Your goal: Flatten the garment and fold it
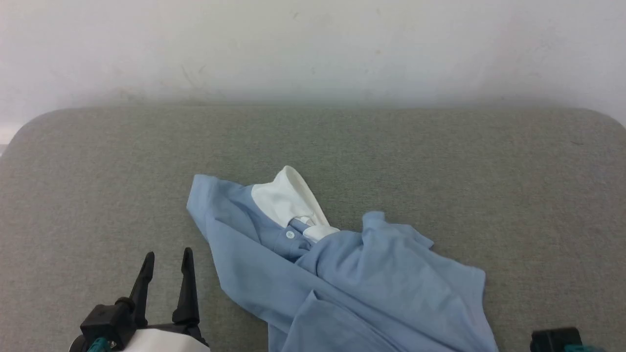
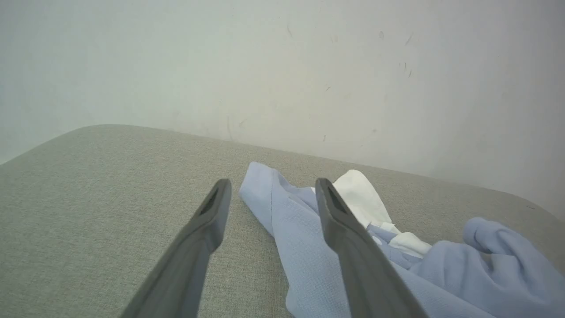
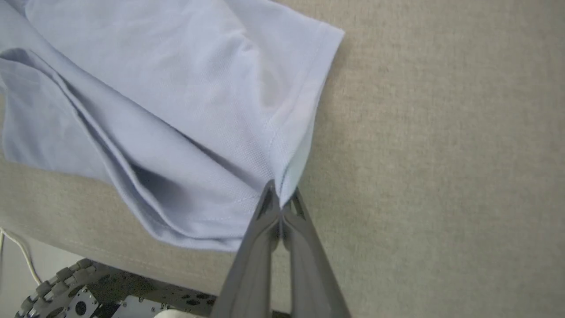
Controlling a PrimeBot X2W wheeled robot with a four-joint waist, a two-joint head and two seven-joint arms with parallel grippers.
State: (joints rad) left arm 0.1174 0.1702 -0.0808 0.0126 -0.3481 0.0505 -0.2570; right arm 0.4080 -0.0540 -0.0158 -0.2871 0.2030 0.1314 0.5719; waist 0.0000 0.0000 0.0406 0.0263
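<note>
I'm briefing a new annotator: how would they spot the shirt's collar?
On the grey fabric surface, find the crumpled light blue shirt. Its collar lies at the far end, the one white part, just above a pale button.

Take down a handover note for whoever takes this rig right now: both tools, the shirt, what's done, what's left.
Left tool: open, empty, beside the polo shirt, not touching it.
Right tool: shut on a hemmed edge of the shirt.
Polo shirt: crumpled on the grey surface, white collar toward the wall.
Done: one grip taken.
Left: flatten, then fold.
</note>
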